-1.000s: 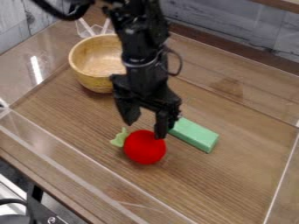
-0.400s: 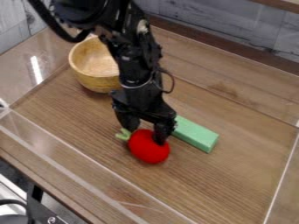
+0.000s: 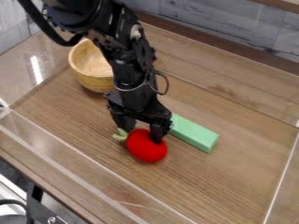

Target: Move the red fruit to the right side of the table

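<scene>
A small round red fruit (image 3: 146,148) with a pale green leafy stem lies near the middle of a brown wood-grain table (image 3: 233,96), toward the front. A green rectangular block (image 3: 193,134) lies just beside it on the right. The black gripper (image 3: 140,130) points straight down over the fruit, its fingers spread apart on either side of the fruit's top, released and not clenched on it. Farther back on the left stands a light wooden bowl (image 3: 86,68). Low clear acrylic walls (image 3: 274,188) border the table, and a grey plank wall (image 3: 251,26) runs behind it. Compared with a second ago, the gripper sits lower and a little further left, closer around the fruit. The fruit has shifted slightly; the block and bowl have not moved.
</scene>
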You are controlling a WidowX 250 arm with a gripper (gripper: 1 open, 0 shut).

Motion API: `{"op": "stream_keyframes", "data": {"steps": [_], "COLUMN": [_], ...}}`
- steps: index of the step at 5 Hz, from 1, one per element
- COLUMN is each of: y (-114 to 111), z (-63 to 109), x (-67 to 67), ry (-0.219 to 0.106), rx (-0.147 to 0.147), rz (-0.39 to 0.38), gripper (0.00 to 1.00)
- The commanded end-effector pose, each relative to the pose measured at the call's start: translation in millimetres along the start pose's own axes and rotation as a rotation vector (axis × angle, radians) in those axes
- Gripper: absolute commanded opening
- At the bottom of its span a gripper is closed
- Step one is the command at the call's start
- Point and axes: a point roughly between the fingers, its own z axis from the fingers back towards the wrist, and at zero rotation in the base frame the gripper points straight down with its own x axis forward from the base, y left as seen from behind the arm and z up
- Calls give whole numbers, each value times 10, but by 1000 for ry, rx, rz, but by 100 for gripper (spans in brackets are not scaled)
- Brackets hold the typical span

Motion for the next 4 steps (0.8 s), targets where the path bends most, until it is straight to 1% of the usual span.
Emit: {"op": "stream_keyframes", "data": {"steps": [1,2,3,4], "y": [86,178,224,111], "z": [6,114,247,265], "x": [-39,-15,27,11], "ry": [11,21,18,13], "rx": [19,26,27,18], "rz": [-47,-33,-23,-89], "gripper": [100,0,100,0]}}
